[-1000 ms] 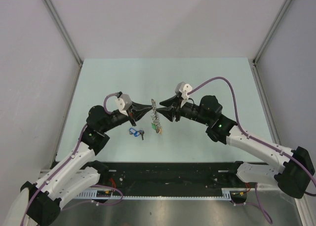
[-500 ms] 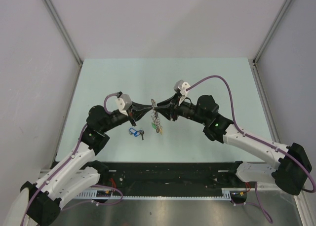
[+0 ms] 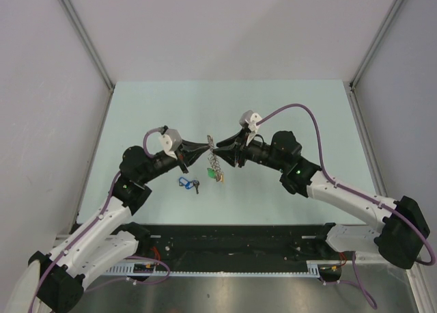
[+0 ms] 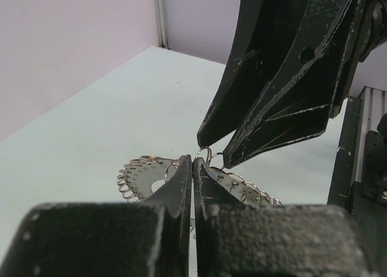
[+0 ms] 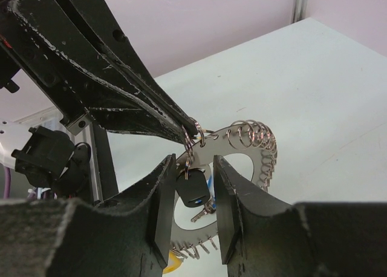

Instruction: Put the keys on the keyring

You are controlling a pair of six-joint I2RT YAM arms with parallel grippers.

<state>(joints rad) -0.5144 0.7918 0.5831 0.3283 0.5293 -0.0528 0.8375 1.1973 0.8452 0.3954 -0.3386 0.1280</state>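
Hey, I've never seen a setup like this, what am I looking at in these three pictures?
Two robot arms are bolted at the near edge of a pale green table. One picture looks down from above; the other two come from cameras on each wrist. The left arm's fingers are shut on the edge of the keyring, a grey metal ring fringed with small loops, holding it above the table. The right arm's fingers stand apart around a black-tagged key; whether they pinch it is unclear. A blue-tagged key lies on the table.

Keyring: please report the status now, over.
Left gripper shut on keyring, in the air. Right gripper open, straddling black key. Blue key lying on table. Nothing blocking.
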